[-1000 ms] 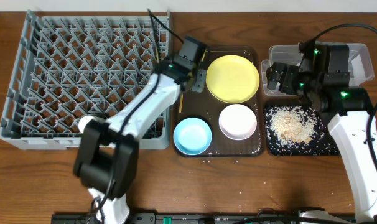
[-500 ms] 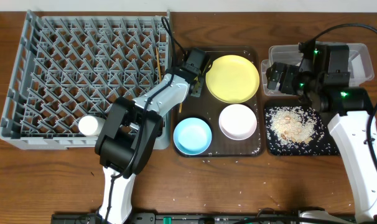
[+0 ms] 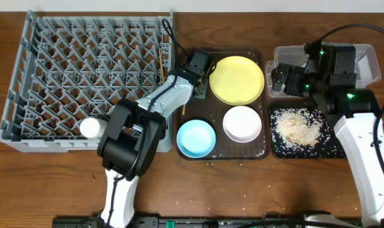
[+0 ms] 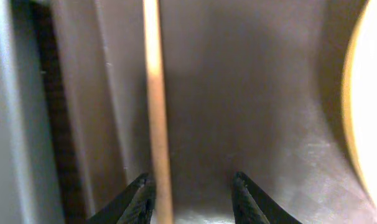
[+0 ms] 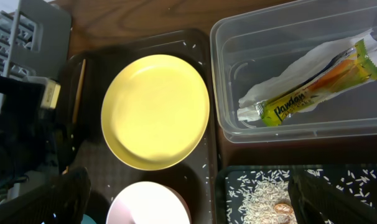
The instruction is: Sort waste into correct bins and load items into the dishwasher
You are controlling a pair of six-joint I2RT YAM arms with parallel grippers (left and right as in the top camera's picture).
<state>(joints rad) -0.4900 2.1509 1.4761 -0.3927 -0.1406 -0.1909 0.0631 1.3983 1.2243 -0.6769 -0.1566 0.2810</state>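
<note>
Chopstick (image 4: 153, 93) lies on the brown tray (image 4: 251, 93) between the left gripper's (image 4: 191, 193) parted, ungripping fingers, close beside one; right gripper (image 5: 195, 196) hangs wide open.

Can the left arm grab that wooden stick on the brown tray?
Probably yes. The left gripper hangs low right over the chopstick, jaws apart, with the stick just inside one finger. Nothing covers it, and the yellow plate sits off to the side.
</note>
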